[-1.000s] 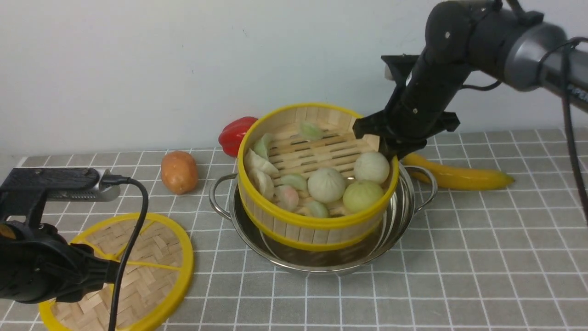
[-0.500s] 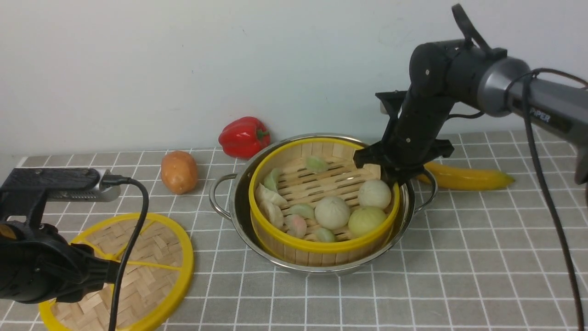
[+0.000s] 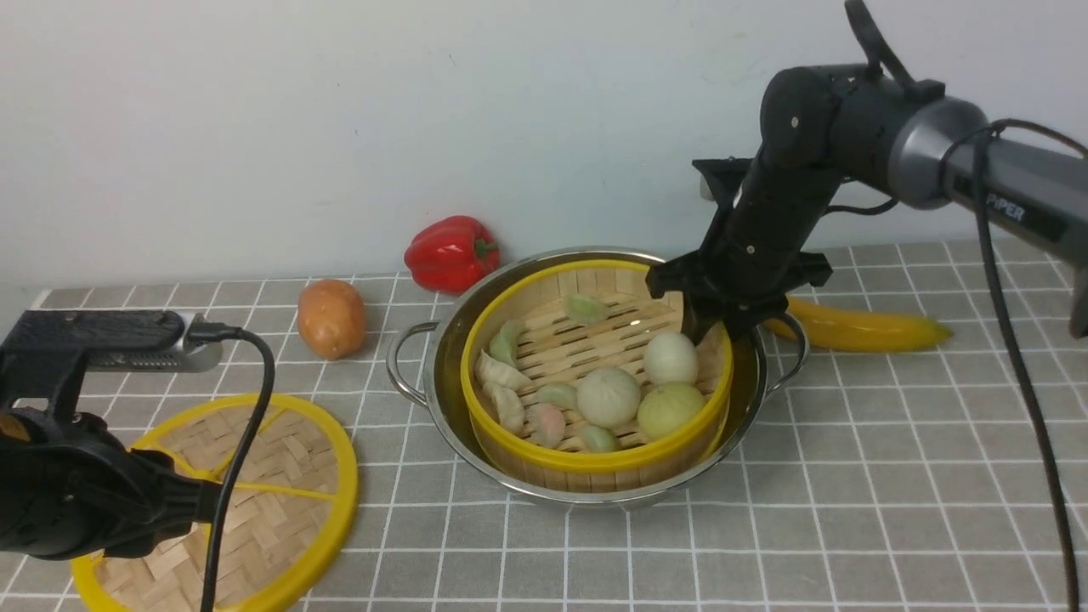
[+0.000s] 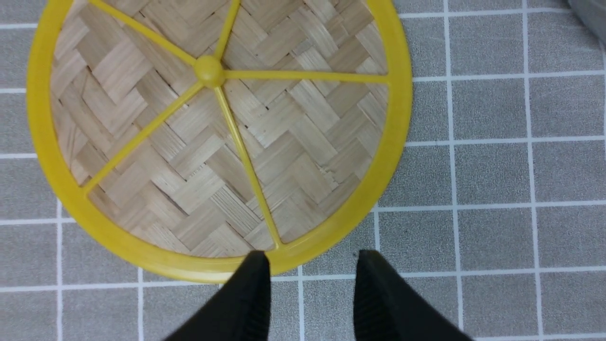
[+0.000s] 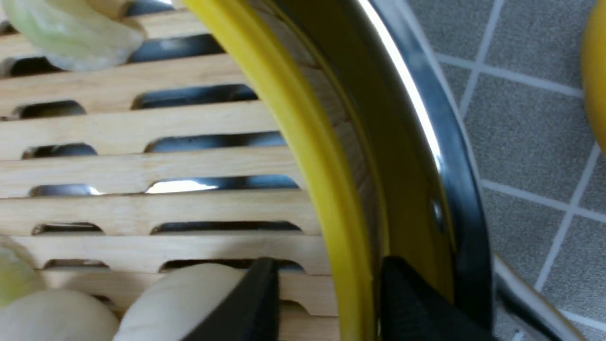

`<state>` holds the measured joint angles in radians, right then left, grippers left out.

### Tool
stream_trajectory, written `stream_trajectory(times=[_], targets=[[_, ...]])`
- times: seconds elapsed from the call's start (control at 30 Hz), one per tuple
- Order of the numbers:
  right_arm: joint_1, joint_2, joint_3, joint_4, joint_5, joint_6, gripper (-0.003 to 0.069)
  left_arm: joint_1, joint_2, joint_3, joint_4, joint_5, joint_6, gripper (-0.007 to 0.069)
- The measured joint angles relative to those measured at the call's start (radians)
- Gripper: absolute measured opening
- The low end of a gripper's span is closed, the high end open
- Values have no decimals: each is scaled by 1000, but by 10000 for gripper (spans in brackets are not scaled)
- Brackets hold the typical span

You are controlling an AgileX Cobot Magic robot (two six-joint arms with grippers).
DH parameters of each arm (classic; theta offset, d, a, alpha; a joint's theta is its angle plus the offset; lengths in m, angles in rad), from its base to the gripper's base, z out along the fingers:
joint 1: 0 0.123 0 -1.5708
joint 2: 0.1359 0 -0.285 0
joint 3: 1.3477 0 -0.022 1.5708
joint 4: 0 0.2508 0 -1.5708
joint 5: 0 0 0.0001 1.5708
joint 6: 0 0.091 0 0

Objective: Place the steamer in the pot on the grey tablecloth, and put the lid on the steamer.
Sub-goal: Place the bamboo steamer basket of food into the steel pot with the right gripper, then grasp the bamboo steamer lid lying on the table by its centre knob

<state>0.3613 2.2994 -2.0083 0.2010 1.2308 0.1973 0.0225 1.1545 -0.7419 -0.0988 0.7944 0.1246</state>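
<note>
My left pincer (image 4: 312,253) parted, empty, beside one woven yellow-rimmed lid (image 3: 280,476), one brown potato (image 3: 331,319), one red pepper (image 3: 450,252), one bamboo steamer (image 3: 595,463) holding three buns (image 3: 608,397) inside one steel pot (image 3: 442,382), my right pincer (image 5: 329,260) spread astride its rim, one yellow banana (image 3: 858,331), arm (image 3: 1011,208) lettered PIPER

The pot (image 3: 444,399) is made of smooth, shiny metal. The steamer (image 3: 595,340) is built from pale, dull wood slats, and its rim is made of smooth yellow plastic. The lid (image 4: 213,142) is woven from rough bamboo strips. The grey tablecloth (image 3: 850,476) is made of soft, matt cloth.
</note>
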Motion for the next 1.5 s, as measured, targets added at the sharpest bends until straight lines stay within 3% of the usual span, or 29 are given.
stream_trajectory(times=[0.17, 0.37, 0.63, 0.93, 1.1, 1.5], targets=[[0, -33, 0, 0, 0, -19, 379, 0, 0, 0, 2, -53, 0, 243], [0, -153, 0, -10, 1, -70, 383, 0, 12, -1, 4, -148, 0, 243], [0, -526, 4, -28, -5, -76, 383, 1, 123, 0, 63, -236, -36, 243], [0, -1102, 94, -28, -8, -112, 383, 2, 296, -31, 284, -331, -233, 243], [0, -1321, 145, -29, -5, -121, 383, 3, 373, -52, 304, -376, -261, 243], [0, -1515, 159, -49, -4, -121, 383, 3, 461, -64, 308, -401, -266, 243]])
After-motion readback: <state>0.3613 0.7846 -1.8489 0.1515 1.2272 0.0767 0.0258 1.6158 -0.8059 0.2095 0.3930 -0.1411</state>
